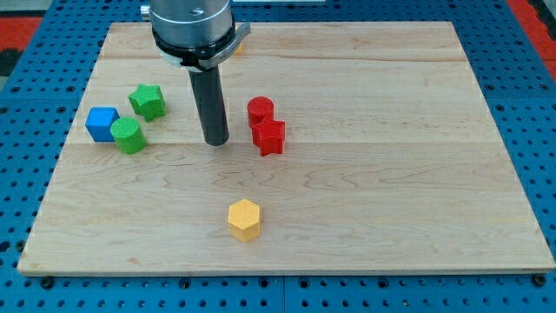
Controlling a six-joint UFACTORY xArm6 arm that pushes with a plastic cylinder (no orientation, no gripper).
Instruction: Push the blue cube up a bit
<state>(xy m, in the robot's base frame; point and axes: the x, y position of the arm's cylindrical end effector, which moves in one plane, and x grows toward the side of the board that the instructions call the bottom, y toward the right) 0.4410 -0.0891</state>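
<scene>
- Resting on the board (pixel 365 217), my tip (pixel 216 142) sits at mid-height of the view, left of centre, with the rod (pixel 209 104) rising straight up from it to the grey mount (pixel 191 26) at the view's top.
- Hand state: the arm ends in a plain rod, so nothing opens, closes or holds; the tip touches no block.
- Blue cube (pixel 102 123): near the board's left edge, well to the view's left of the tip and slightly higher in the view. It appears to touch the green cylinder (pixel 129 136), which lies just to its right and a little lower.
- Green star (pixel 148 101): just above and right of the green cylinder, close to it; cannot tell if the two touch.
- The green cylinder lies between the blue cube and the tip; open board separates that cylinder from the tip.
- Red cylinder (pixel 260 110): to the view's right of the rod, near it but apart.
- Red star (pixel 269 136): directly below the red cylinder and touching it, at about the tip's height, just right of the tip with a gap.
- Yellow hexagon (pixel 244 219): alone toward the view's bottom, below and slightly right of the tip, well apart from all other blocks.
- A small orange patch (pixel 238 45) shows at the mount's right edge; shape cannot be made out.
- The board lies on a blue pegboard (pixel 35 104).
</scene>
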